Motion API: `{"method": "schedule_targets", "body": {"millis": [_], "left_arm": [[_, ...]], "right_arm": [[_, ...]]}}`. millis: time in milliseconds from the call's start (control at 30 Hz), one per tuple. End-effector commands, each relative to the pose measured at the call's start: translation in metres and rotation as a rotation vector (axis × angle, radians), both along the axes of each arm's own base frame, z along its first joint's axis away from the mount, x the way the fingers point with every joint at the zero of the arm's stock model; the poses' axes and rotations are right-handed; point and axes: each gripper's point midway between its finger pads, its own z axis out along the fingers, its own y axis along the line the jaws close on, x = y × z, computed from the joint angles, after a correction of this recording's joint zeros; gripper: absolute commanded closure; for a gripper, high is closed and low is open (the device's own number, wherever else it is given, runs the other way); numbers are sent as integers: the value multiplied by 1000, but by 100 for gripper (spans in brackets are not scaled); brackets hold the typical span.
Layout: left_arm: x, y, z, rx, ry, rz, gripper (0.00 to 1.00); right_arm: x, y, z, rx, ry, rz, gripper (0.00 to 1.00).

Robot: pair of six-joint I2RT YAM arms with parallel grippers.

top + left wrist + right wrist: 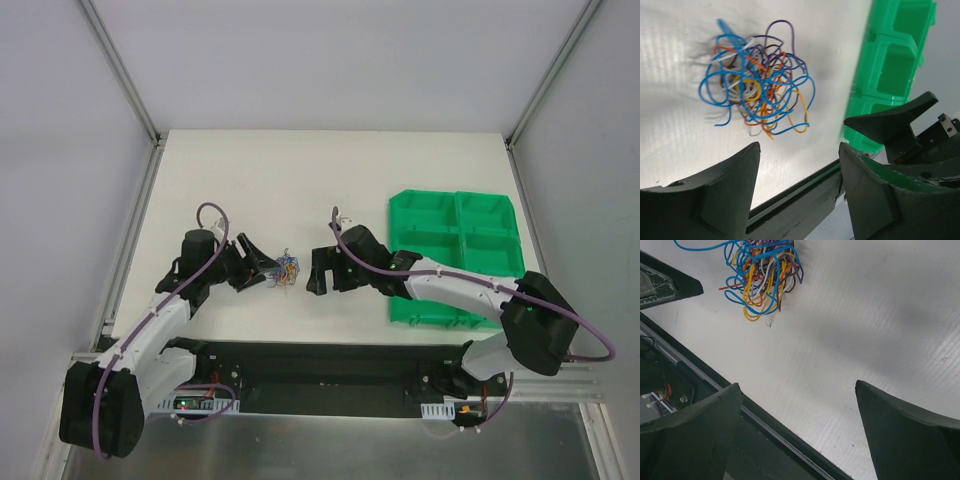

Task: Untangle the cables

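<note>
The cables [287,268] lie bunched in one small knot of blue, orange, yellow, white and purple wire on the white table, between my two grippers. The knot shows in the left wrist view [757,80] and at the top of the right wrist view [762,275]. My left gripper [270,270] is open and empty, just left of the knot, with the knot ahead of its fingers [730,185]. My right gripper [315,275] is open and empty, a short way right of the knot, its fingers [900,430] wide apart over bare table.
A green bin [455,255] with several compartments sits on the right of the table, also in the left wrist view [895,65]. A black rail [320,365] runs along the near edge. Grey walls and metal frame posts surround the table.
</note>
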Motion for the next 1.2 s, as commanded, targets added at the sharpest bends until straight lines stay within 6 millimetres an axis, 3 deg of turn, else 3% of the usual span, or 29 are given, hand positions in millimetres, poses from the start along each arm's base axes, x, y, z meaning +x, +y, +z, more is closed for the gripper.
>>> {"method": "schedule_targets", "body": {"millis": [0,100,233,300,400,467,500,600,733,933,1067,1167], "left_arm": [[5,26,-13,63,35,210,35],[20,33,-3,91,-6,261,35],[42,24,14,105,-16,205,38],[49,19,8,102,28,185,41],[53,11,0,80,85,154,61],[54,6,-1,63,77,124,91],[57,5,1,57,51,112,100],[57,0,14,25,-14,79,100],[51,-9,56,-39,-172,8,100],[25,-26,95,-185,-257,-118,100],[8,-35,127,-288,-346,-211,100],[0,-35,154,-301,-448,-234,100]], "right_arm": [[-2,10,8,71,9,-23,2],[1,9,10,53,-27,-9,3],[5,8,15,7,-32,6,4],[5,10,14,4,-32,13,4],[7,10,19,11,-47,2,4],[8,10,23,19,-53,0,4],[9,11,24,23,-59,1,4],[17,13,26,6,-94,13,4],[44,21,33,36,-104,-18,4],[68,71,41,145,-108,17,4],[78,85,19,175,-78,-31,4],[73,96,-1,230,-32,-31,4]]}}
